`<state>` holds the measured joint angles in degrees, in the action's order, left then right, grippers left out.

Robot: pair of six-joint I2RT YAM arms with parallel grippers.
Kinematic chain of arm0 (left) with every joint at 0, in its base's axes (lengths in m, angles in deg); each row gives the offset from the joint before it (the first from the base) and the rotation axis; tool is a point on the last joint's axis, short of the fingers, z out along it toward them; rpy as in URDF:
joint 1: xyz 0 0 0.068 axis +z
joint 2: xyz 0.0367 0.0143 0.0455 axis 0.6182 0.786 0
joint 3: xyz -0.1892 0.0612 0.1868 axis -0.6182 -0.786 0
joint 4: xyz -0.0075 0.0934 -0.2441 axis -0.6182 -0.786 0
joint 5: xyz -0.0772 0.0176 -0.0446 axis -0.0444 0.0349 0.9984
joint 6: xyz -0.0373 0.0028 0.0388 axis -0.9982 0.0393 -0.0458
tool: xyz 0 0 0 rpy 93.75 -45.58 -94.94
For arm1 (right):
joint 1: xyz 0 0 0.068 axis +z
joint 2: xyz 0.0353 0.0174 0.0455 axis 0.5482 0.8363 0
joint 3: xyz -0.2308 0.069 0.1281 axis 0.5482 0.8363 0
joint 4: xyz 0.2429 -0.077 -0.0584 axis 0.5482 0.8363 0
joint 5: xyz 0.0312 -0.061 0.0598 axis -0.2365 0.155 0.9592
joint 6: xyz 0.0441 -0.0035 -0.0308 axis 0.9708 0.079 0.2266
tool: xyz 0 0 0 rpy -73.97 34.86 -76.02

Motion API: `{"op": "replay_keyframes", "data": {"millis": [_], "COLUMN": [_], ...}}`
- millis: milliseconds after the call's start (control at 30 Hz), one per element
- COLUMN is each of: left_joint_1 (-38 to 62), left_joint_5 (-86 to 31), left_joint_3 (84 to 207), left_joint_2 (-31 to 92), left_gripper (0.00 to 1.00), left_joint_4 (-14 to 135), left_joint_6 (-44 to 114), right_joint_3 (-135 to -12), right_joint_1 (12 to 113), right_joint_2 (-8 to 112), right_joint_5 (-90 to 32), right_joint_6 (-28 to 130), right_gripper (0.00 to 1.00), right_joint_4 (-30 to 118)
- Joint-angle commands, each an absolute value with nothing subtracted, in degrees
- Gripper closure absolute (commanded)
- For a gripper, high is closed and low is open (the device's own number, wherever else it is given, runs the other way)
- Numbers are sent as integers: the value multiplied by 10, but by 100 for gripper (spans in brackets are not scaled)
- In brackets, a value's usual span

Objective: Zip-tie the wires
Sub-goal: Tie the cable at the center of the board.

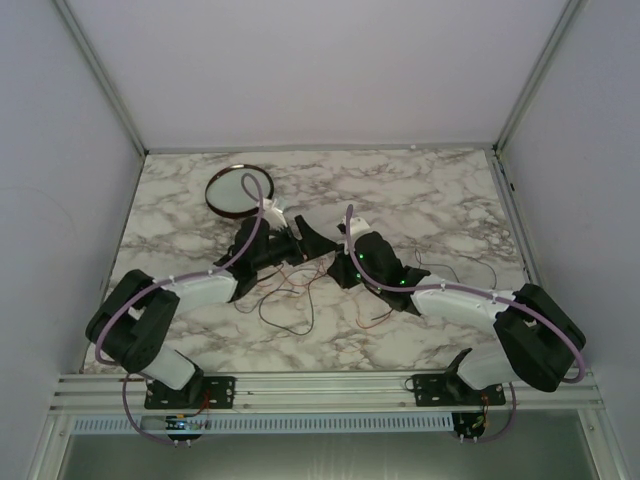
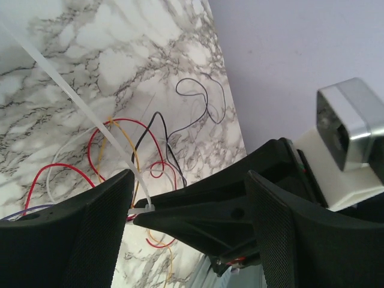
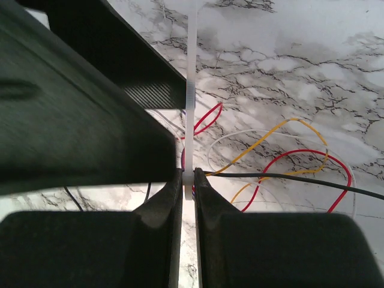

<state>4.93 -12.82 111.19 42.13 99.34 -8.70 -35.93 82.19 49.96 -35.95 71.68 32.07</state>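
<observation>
**Item 1. Loose tangle of hair-thin flexible wires** (image 3: 288, 176), red, black, yellow and white.
- Location: lying on the grey-veined white marble tabletop (image 3: 300, 72), fanned out below and ahead of both pincers. Several strands converge right at the tips of the right pincer (image 3: 188, 180).

**Item 2. White plastic zip tie** (image 3: 191, 72), narrow ribbed strap.
- Location: nipped between the right pincer's tips. The free strap runs straight out ahead of them and passes close beside one pad of the left pincer (image 2: 189, 177). Whether it touches that pad cannot be told.

**Pincer states**
- Right pincer: clenched on the zip tie, jaws almost meeting with only the strap between them.
- Left pincer: released, jaws wide apart and straddling the right pincer's tips, grasping nothing.

**Handling (judged)**
- Wires: very light, limp and slightly springy.
  - They are likely to slide out of a slack loop or snag on a finger, and are too thin to pinch one at a time.
  - They are best gathered where they bunch beside the right pincer's tips.
- Tie: light, smooth and probably slippery, bendable across its flat face.
  - It is best taken on the free strap just ahead of the right pincer, pads on the flat faces, and pulled along its length.
  - A hard cinch could bite the thin insulation.

**Markings**
- No brand, label or writing can be read on any item.
- The only marks are green indicator lamps (image 1: 360, 263) on the arm behind the right pincer.
</observation>
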Motion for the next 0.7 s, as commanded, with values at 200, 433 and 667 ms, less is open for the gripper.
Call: {"op": "replay_keyframes", "data": {"millis": [200, 433, 667], "left_joint_1": [24, 22, 25], "left_joint_5": [-149, -154, -172], "left_joint_3": [1129, 1120, 1136], "left_joint_2": [469, 468, 453], "left_gripper": [52, 88, 100], "left_joint_4": [1035, 1044, 1000], "left_joint_6": [-92, -100, -79], "right_joint_3": [-376, -369, -358], "right_joint_1": [819, 818, 806], "right_joint_2": [484, 483, 432], "right_joint_5": [-366, -372, -398], "right_joint_6": [733, 741, 730], "right_gripper": [100, 100, 76], "right_joint_4": [295, 291, 301]}}
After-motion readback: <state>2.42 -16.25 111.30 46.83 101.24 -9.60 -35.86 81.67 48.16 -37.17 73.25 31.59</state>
